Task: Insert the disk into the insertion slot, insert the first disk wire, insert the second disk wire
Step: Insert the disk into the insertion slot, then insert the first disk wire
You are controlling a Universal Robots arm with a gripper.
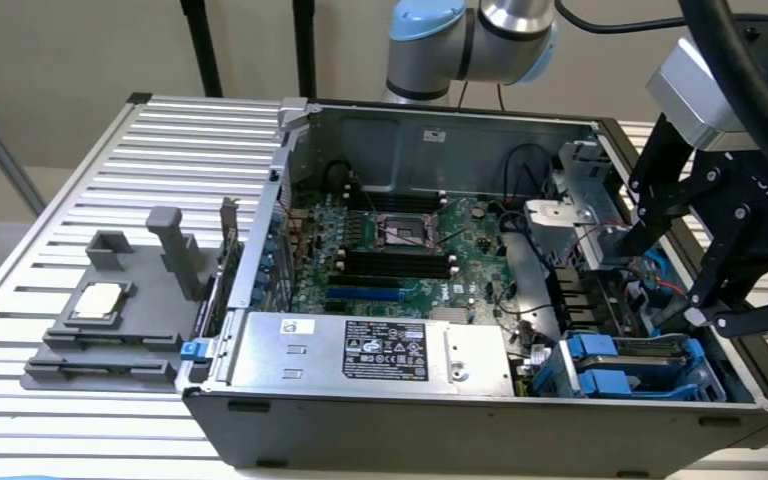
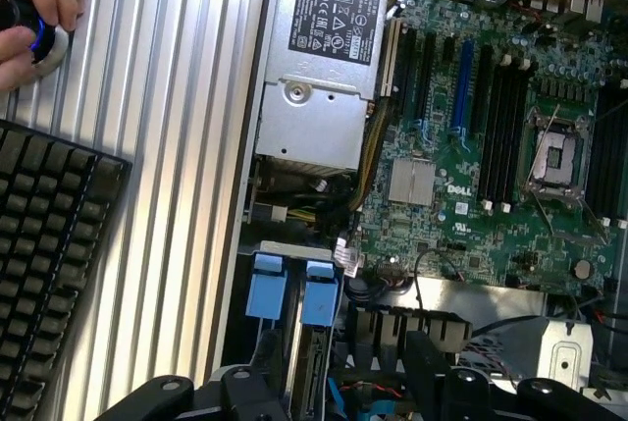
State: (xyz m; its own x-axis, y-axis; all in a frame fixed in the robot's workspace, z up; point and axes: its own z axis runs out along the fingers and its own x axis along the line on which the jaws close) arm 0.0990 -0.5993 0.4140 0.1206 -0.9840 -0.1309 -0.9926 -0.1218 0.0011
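While the hand (image 2: pixel 358 401) hangs above the insertion slot (image 1: pixel 688 378) with fingers spread wide and nothing held, the disk (image 2: pixel 314 367) sits on edge inside it, long axis along the case's (image 1: pixel 491 425) front wall, blue clips toward the power supply (image 1: pixel 371 350)

Open computer case (image 1: pixel 491 425) on a slatted table (image 1: pixel 77 200): clear room stands above the circuit board (image 1: pixel 398 250) at its middle. At the exterior view's right end the passage is tight, where the gripper (image 1: pixel 747 300), jaws spread, hangs over the drive cage (image 1: pixel 702 378) with loose wires (image 1: pixel 638 262) just beside it. The silver power box (image 1: pixel 371 350) walls off the near side. Outside the case, a grey holder (image 1: pixel 117 320) takes up part of the table.
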